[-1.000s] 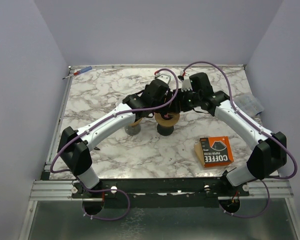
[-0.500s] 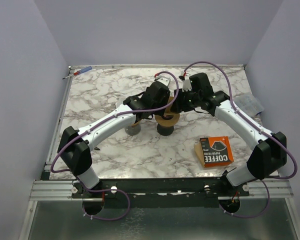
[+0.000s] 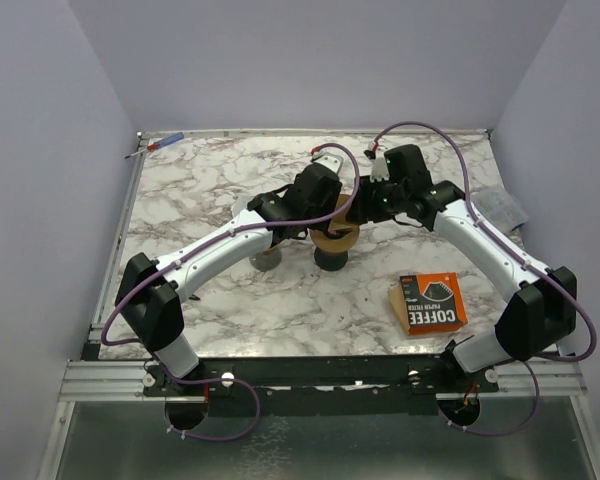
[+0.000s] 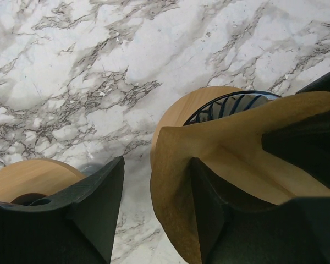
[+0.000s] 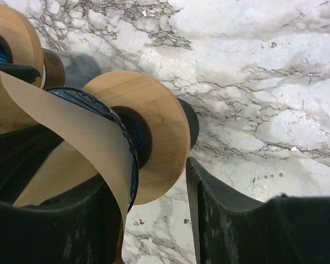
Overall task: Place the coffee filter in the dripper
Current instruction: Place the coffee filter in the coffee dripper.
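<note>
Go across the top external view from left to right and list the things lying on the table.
Red-and-blue tool → second dripper → dripper with the brown coffee filter → orange coffee filter box → clear plastic bag.

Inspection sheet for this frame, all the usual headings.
Surface: marble-patterned table; no spill seen.
Job's things: brown filter at the dripper wire rim; seating unclear.
Clutter: second wooden-collared stand, orange filter box, pen, plastic bag.
Grippers: left gripper open, filter's edge between its fingers; right gripper open, filter and dripper collar between its fingers.
Cables: purple cables arch above the arms.
Surroundings: lavender walls, aluminium rail.
</note>
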Robot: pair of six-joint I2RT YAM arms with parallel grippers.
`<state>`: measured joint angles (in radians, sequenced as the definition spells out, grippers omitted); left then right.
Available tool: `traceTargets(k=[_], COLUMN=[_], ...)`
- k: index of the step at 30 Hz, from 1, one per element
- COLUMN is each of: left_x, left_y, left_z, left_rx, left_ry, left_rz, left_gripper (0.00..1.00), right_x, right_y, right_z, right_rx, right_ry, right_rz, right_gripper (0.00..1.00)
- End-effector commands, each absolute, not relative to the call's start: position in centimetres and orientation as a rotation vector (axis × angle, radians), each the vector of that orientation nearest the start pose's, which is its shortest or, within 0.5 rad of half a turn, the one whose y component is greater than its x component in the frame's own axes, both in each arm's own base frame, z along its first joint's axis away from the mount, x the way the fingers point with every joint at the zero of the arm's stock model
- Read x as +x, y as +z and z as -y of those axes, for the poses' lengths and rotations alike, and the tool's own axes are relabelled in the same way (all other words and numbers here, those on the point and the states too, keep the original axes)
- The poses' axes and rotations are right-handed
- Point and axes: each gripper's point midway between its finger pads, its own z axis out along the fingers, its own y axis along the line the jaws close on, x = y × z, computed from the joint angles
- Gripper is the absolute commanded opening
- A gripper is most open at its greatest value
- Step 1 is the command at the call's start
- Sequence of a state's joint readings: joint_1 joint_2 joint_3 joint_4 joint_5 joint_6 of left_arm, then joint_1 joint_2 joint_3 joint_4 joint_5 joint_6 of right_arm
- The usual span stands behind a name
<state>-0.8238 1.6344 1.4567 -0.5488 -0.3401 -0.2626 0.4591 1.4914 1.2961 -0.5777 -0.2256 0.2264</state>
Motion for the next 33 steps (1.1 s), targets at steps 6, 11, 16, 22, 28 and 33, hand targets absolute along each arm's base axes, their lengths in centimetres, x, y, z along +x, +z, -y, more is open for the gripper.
traceTargets(k=[6,11,16,22,28,33], left_x=[33.7,33.4,33.2,33.1,33.6,33.5], left_y=[21.5,21.8,22.1,21.0,19.1,18.3], left_z=[28.5,29.8,31.1,32.1,31.5,31.3], left_rx=[0.463,0.493,0.491,0.472,0.46,0.469], left_ry=[-0.175,-0.25,-0.326,-0.366,-0.294,-0.276], left_rz=[-2.184,-2.188,-2.197,-2.235,-2.264,-2.279], left_gripper=[0.55,0.66,0.78,0.81,0.81,0.77], right_x=[32.4,32.2,32.6,33.3,33.3,33.2], right_y=[20.0,20.6,20.7,20.1,18.2,17.3], right_z=[-22.1,-23.9,-24.4,-24.4,-24.1,-24.0], right_rx=[-0.461,-0.523,-0.553,-0.566,-0.556,-0.554], right_ry=[0.658,0.778,0.797,0.772,0.745,0.738], right_rz=[-2.337,-2.296,-2.274,-2.285,-2.338,-2.36], right_gripper=[0.48,0.51,0.57,0.6,0.58,0.54])
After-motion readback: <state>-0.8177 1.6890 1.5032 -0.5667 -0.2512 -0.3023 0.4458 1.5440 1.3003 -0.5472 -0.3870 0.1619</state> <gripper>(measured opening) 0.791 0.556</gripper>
